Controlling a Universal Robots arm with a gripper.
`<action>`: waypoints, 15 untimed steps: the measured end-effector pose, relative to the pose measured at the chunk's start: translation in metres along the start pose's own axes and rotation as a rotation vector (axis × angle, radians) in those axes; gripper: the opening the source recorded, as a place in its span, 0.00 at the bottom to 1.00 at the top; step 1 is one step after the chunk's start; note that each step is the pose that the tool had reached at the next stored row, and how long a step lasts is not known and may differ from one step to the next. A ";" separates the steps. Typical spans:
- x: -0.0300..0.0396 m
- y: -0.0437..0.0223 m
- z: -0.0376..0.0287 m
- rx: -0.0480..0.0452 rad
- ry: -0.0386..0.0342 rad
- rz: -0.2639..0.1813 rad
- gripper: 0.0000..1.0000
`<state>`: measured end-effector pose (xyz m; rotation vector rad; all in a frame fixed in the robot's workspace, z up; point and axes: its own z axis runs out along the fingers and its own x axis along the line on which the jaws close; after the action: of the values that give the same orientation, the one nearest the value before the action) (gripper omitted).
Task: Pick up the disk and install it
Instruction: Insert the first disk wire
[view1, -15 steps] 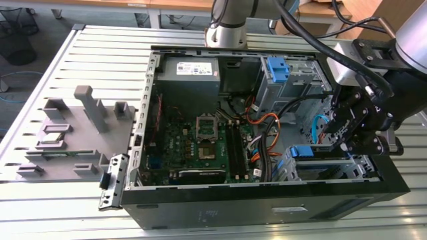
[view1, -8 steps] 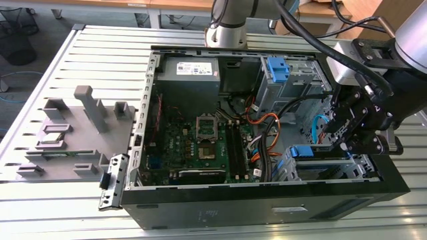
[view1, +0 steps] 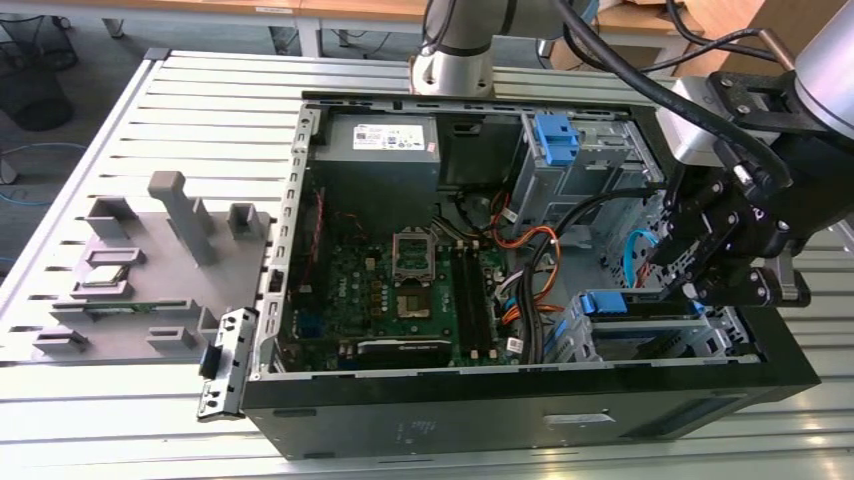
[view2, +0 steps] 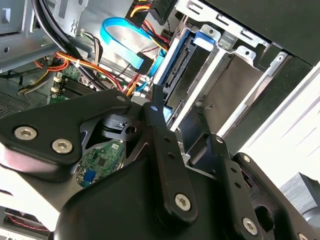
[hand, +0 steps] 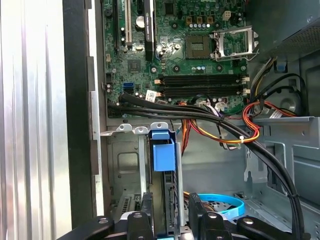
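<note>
The disk stands on edge in the drive cage at the front corner of the open computer case, on the exterior view's right, with its blue bracket showing. In the first wrist view its blue tab sits between two silver rails. My gripper hovers just above that cage. Its black fingers straddle the disk's near edge, with a visible gap on one side. In the second wrist view the gripper is open, one fingertip beside the disk's blue edge.
Black cable bundles and orange wires cross between the motherboard and the cage. A light blue flat cable loops close by. A second blue bracket sits in the rear bay beside the grey power supply. A grey fixture stands on the exterior view's left.
</note>
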<state>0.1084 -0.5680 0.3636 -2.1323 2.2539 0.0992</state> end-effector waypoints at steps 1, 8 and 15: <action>-0.0001 0.0000 -0.0008 0.0000 0.0000 0.000 0.42; -0.0003 0.0001 -0.0037 0.0000 -0.0004 0.000 0.42; -0.0021 0.0001 -0.0037 -0.0003 -0.0050 0.000 0.42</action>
<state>0.1085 -0.5662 0.3675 -2.1300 2.2511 0.1048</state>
